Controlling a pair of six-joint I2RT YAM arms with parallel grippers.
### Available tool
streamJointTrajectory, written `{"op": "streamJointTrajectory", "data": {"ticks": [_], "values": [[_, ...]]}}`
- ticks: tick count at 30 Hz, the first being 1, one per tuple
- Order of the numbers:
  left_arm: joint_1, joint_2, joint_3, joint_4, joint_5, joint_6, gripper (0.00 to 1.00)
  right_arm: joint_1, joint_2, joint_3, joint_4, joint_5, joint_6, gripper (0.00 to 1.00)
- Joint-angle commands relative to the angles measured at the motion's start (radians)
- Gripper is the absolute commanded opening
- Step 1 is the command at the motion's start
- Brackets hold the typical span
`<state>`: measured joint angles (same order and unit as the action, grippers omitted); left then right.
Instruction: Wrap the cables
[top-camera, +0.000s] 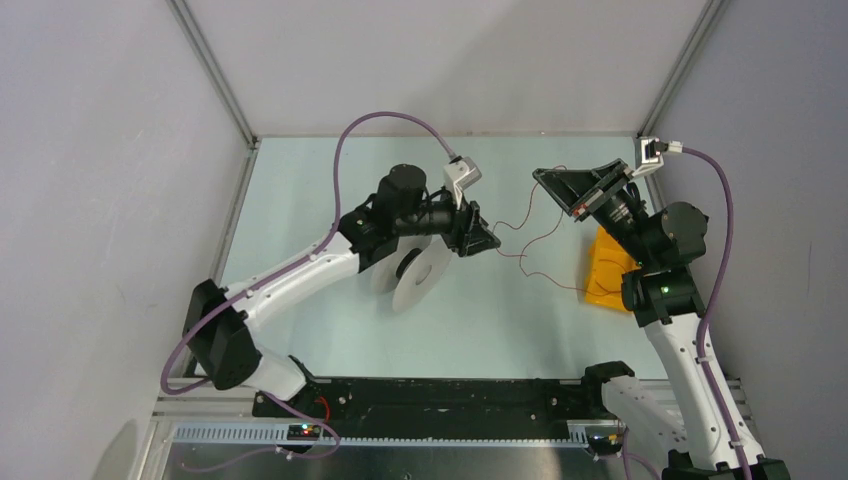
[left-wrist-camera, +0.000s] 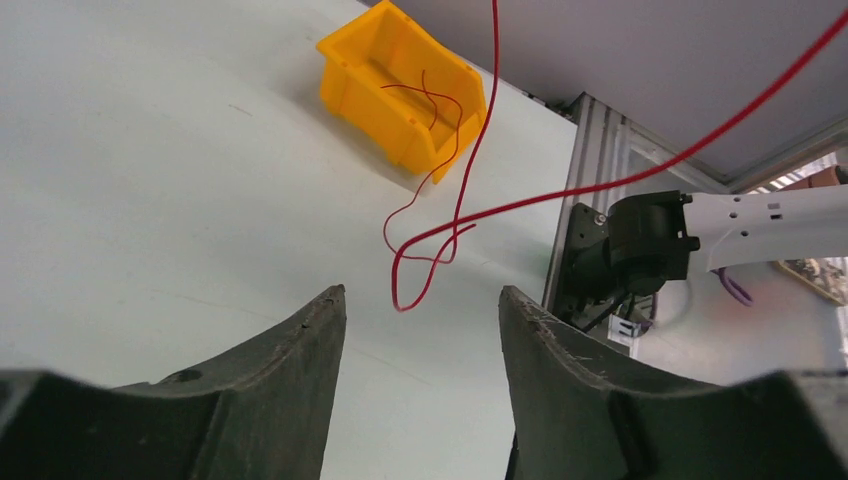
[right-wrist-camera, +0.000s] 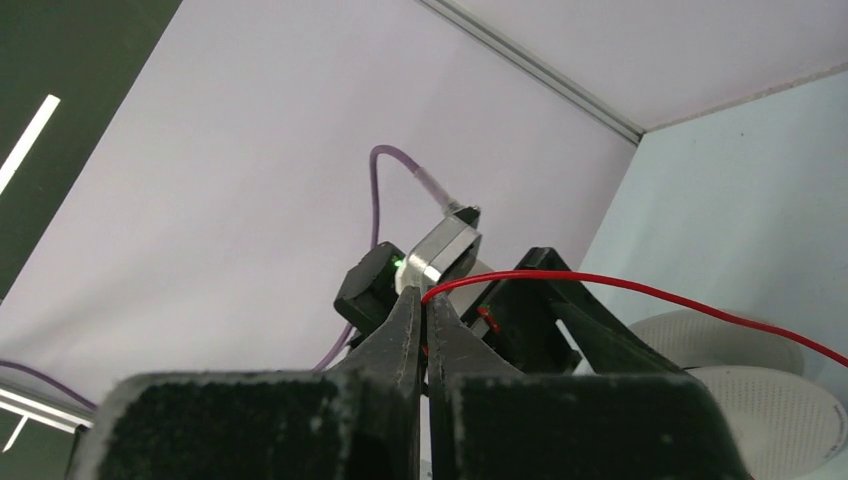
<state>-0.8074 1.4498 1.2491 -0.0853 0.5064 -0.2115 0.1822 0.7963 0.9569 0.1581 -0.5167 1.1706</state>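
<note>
Now — wire (right-wrist-camera: 600, 279): thin red strand, pinched at the right gripper, with slack curls running to 5 o'clock into the yellow bin (top-camera: 605, 272).
Right gripper (right-wrist-camera: 425, 300): fingers pressed together on the wire.
Left gripper (left-wrist-camera: 422, 292): fingers wide apart, holding nothing — a loop hangs just ahead of its tips.
Key relation: seen from overhead, the strand runs 7 to 1 o'clock between the two grippers, and the left one is nearer the loop.
Spool (top-camera: 415, 278): white, at 7 o'clock of the left gripper, beneath its arm.
Next move, likely: the left gripper takes the loop and leads it up and away.
</note>
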Motion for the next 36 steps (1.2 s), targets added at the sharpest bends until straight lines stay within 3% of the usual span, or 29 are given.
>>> {"op": "streamJointTrajectory", "data": {"ticks": [1,4,6,7,10,16,19,23,28,36], "values": [[0.0,0.052,0.02,0.115,0.067,-0.038,0.59,0.008,-0.018,-0.01,0.065,-0.025,0.029,0.0],[0.0,0.075,0.026,0.128,0.086,-0.055,0.51,0.008,-0.021,-0.012,0.062,-0.023,0.026,0.0],[-0.001,0.085,0.029,0.136,0.099,-0.066,0.4,0.007,-0.022,-0.012,0.058,-0.02,0.017,0.0],[-0.001,0.088,0.032,0.138,0.105,-0.071,0.27,0.006,-0.023,-0.012,0.057,-0.018,0.011,0.0],[0.0,0.071,0.032,0.139,0.081,-0.09,0.02,-0.009,-0.024,-0.012,0.056,-0.006,-0.035,0.0],[0.007,-0.092,0.032,0.057,-0.148,-0.079,0.0,-0.053,0.006,0.014,0.141,0.13,-0.269,0.0],[0.007,-0.142,0.097,-0.048,-0.262,-0.032,0.0,-0.045,0.093,0.152,0.186,0.154,-0.475,0.0],[0.007,-0.205,0.182,-0.117,-0.404,0.023,0.0,-0.027,0.275,0.393,0.26,0.094,-0.63,0.0],[0.012,-0.255,0.257,-0.162,-0.576,0.089,0.0,-0.012,0.509,0.638,0.358,-0.001,-0.696,0.0],[0.053,-0.256,0.284,-0.295,-0.612,0.082,0.0,0.013,0.746,0.828,0.357,-0.241,-0.653,0.0]]}}
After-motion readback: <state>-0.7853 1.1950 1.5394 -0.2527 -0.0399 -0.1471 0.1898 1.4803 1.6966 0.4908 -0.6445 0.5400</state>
